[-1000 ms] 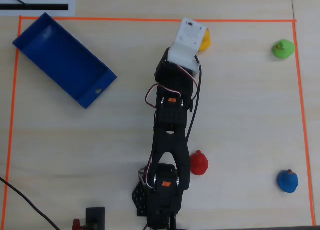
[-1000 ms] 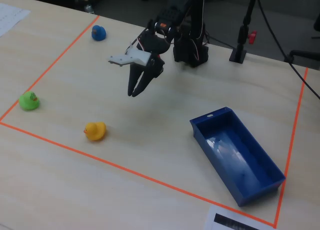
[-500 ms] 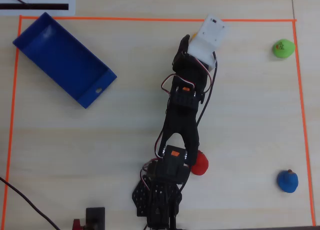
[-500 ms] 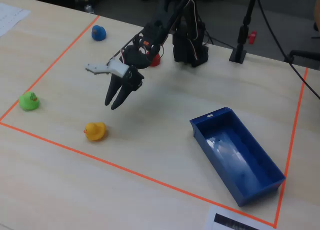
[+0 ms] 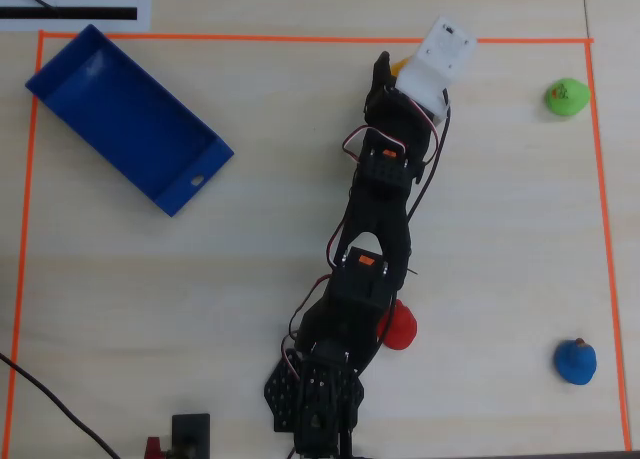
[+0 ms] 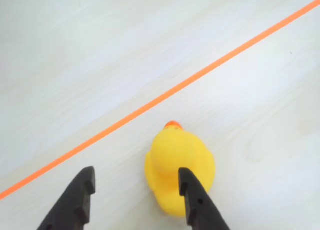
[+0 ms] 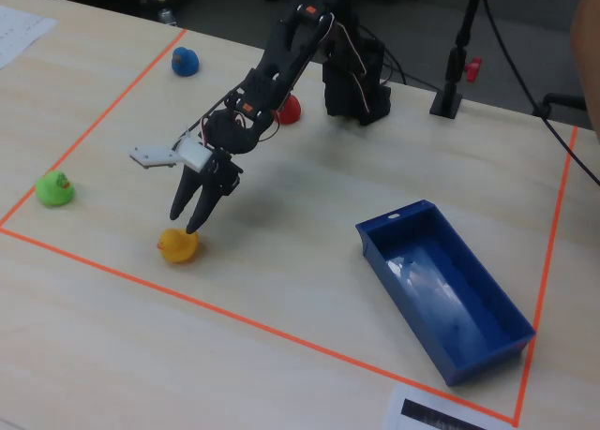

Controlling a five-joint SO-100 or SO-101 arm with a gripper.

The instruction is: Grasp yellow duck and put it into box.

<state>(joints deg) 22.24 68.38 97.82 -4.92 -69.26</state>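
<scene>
- I have the claw (image 7: pixel 185 219) hanging just above the yellow duck (image 7: pixel 177 244) in the fixed view, its two dark fingers pointing down at the bench (image 7: pixel 309 289) and spread apart, holding nothing
- In the wrist view the yellow duck (image 6: pixel 178 171) sits just inside the orange tape line (image 6: pixel 165 97), beak toward the tape; one finger (image 6: pixel 192 200) overlaps the duck's body while the other stands clear to the left of it, so the claw (image 6: pixel 136 182) is off-centre over the toy; I cannot tell whether that finger touches it
- From overhead the arm stretches toward the far edge of the bench, and only a sliver of the yellow duck (image 5: pixel 400 66) shows beside the white wrist housing (image 5: pixel 436 64), close to the far tape edge
- The box (image 5: pixel 60 79) lies empty at an angle in the far left corner of the taped area in the overhead view, well apart from the duck
- I also see a green duck (image 5: pixel 566 96) near the far right corner, a blue duck (image 5: pixel 576 362) near the near right corner, and a red duck (image 5: pixel 400 326) beside the arm's base
</scene>
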